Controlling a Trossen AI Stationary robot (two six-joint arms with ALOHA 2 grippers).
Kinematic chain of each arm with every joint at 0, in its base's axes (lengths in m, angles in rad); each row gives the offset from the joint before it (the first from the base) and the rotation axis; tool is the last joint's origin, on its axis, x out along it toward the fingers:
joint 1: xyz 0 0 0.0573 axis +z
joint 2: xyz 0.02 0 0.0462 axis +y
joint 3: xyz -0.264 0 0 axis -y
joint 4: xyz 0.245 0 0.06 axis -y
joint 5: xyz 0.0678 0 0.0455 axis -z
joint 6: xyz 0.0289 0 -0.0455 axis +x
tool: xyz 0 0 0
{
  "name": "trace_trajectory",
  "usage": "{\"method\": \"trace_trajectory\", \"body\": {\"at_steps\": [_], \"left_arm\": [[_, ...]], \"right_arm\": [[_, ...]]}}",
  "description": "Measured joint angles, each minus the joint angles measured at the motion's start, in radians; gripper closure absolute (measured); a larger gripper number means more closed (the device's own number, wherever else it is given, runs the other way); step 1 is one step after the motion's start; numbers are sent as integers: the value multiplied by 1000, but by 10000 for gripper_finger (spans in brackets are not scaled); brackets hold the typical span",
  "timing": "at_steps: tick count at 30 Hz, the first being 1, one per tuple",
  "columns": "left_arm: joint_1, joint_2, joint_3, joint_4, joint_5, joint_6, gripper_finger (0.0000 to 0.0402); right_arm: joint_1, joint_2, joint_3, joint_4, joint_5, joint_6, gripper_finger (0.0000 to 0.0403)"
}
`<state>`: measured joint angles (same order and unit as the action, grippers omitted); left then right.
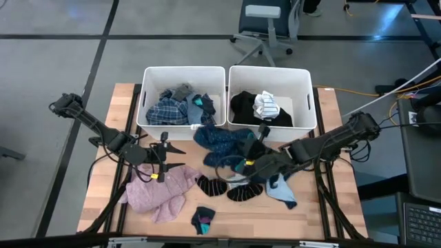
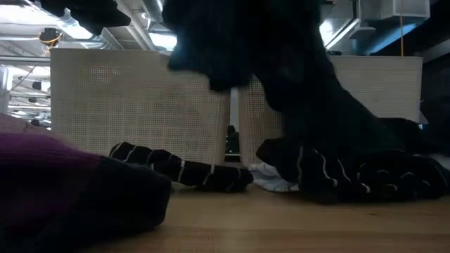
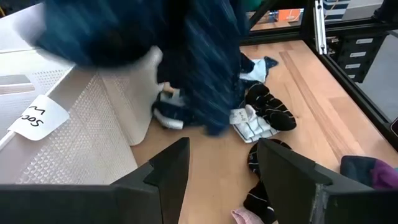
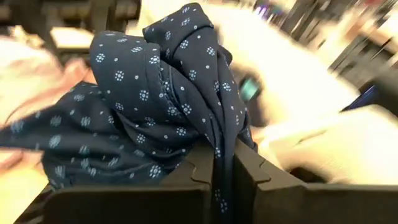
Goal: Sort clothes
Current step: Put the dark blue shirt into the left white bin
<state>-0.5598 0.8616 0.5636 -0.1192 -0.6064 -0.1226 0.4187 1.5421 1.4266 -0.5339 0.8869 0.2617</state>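
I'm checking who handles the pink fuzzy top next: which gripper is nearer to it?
Left. The left gripper hangs open right over the pink fuzzy top's upper edge. The right gripper is farther off across the table, its fingers shut on the navy dotted cloth.

navy dotted cloth (image 4: 149, 106); pink fuzzy top (image 1: 157, 191); white bins (image 1: 182, 74).

Two white bins (image 1: 184, 76) stand side by side at the far edge of the surface (image 1: 103, 165). Just in front of the bins one navy dotted cloth (image 1: 219, 141) hangs from the right gripper; on the table lie one pink fuzzy top (image 1: 160, 191), two black striped socks (image 1: 231, 189), one light blue piece (image 1: 281, 189) and one small dark sock (image 1: 203, 220). Two arms (image 1: 103, 131) reach in.
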Motion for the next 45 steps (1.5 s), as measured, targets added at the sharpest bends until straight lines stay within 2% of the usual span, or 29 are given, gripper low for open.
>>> {"method": "trace_trajectory", "body": {"at_steps": [4,9,15,20,26,30,42,45], "left_arm": [[0,0,0,0,0,0,222],[0,0,0,0,0,2,222],[0,0,0,0,0,2,222],[0,0,0,1,-1,3,222],[0,0,0,5,-4,10,222],[0,0,0,4,-4,16,222],[0,0,0,9,-6,27,222],[3,0,0,23,-7,29,222]], "right_arm": [[0,0,117,7,96,-151,380],[0,0,254,15,150,-295,382],[0,-1,377,26,154,-398,381],[0,-1,406,168,148,-543,380],[-16,-1,412,445,30,-788,381],[-63,-1,412,598,-51,-870,380],[-302,57,412,879,-388,-871,380],[-356,77,412,973,-427,-826,380]]}}
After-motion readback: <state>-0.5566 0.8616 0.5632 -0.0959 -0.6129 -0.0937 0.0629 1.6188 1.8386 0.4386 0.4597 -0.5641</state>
